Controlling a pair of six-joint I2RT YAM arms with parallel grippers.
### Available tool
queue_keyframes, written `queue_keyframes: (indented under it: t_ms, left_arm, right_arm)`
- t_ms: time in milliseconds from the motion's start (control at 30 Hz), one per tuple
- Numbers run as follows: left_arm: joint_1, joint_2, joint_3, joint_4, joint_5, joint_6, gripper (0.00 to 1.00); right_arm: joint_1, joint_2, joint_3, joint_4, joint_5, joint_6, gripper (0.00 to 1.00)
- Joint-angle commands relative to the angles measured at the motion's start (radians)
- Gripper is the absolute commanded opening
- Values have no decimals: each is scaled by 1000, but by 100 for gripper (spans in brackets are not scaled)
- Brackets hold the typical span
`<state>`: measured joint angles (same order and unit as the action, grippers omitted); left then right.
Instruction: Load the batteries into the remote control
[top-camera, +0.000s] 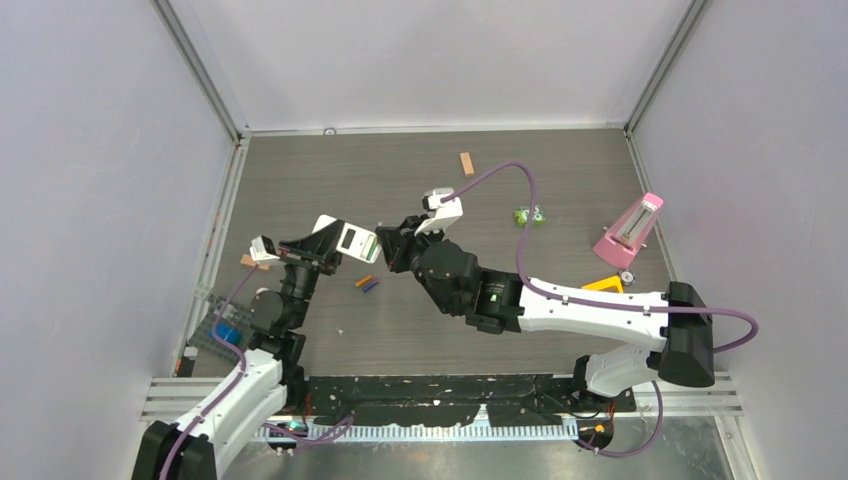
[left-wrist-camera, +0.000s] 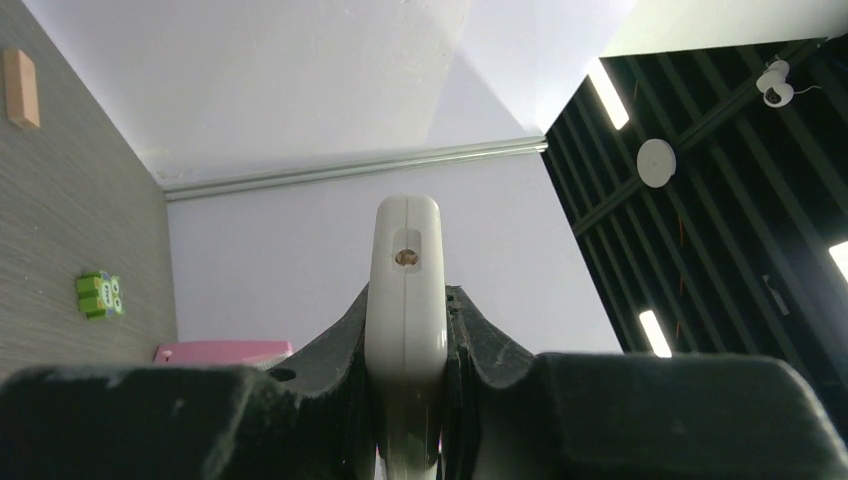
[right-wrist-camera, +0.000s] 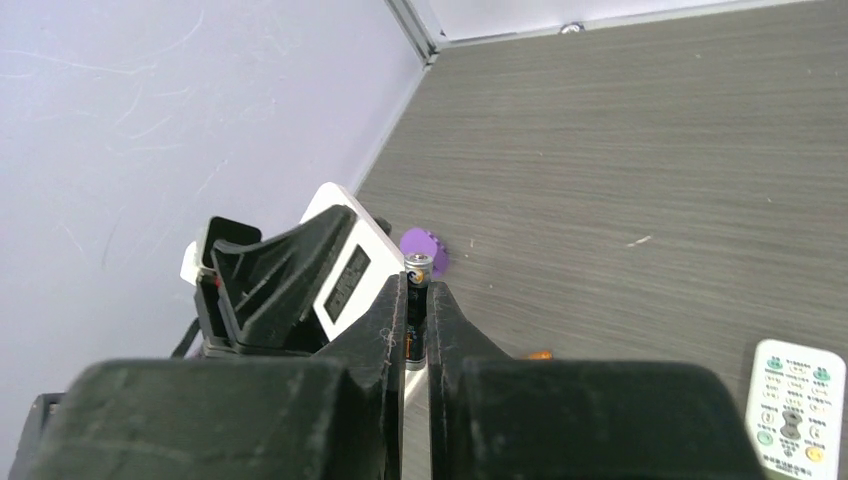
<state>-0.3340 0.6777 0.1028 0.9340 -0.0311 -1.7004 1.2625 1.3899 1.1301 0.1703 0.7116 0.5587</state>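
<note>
Even bright light, soft shadows, blurred near claws

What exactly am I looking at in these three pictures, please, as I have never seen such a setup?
These are two robot arms bolted at the near edge of a grey table. The wide picture looks down from above and behind them; the other two come from cameras on each wrist, so dark fingers fill their lower part. The left gripper is shut on a white remote control, seen end-on there and from above here. The right gripper is shut on a small battery, held close to that remote. On the table lie two more batteries, a tan wooden block, a green toy, a pink object and a yellow piece. The right wrist view also shows a second remote.
</note>
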Motion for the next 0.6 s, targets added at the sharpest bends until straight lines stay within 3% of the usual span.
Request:
queue_keyframes:
  t_ms: [0,367,567]
  left_arm:
    - [-5,-24,-9,107,-26,-42,0]
    - [-3,-37,-17,94,-22,-76,0]
    - [-3,30,5,183,19,-113,0]
  right_arm:
    - [13,11,25,177,35,-102,5]
    - [20,23,19,254,-40,-195,8]
    - [23,45,26,246,-53,-190,10]
